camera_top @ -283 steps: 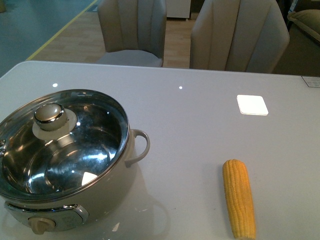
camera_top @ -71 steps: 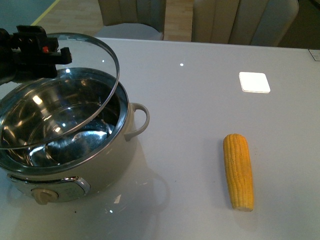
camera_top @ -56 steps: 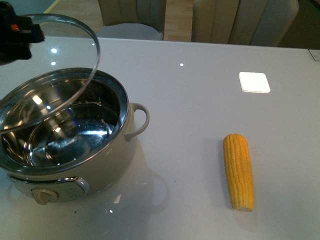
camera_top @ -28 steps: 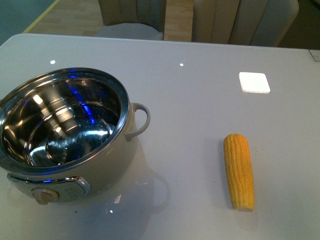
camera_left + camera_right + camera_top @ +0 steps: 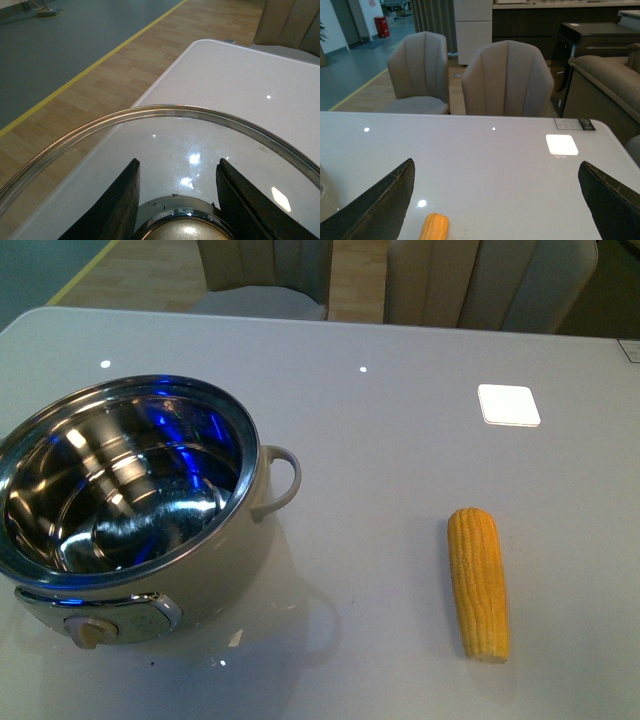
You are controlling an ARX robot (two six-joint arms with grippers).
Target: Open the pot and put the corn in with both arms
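Pot (image 5: 228,575): stands near left on the bench (image 5: 400,420); lid off, steel interior empty, so the mouth is ready for loading.
Corn (image 5: 478,582): lies flat on the bench, right of the pot and well apart from it; not yet grasped.
Lid (image 5: 165,132): held by its knob (image 5: 182,232) out of the front view, probably to keep the pot mouth clear.
Left end effector (image 5: 178,165): fingers clamped either side of the knob, carrying the lid.
Right end effector (image 5: 495,170): jaws spread wide, empty, with the corn in its view; likely staged for pickup.
Change: earlier the lid showed tilted over the pot's far-left rim; it has now left the front view. Pot and corn are unmoved.
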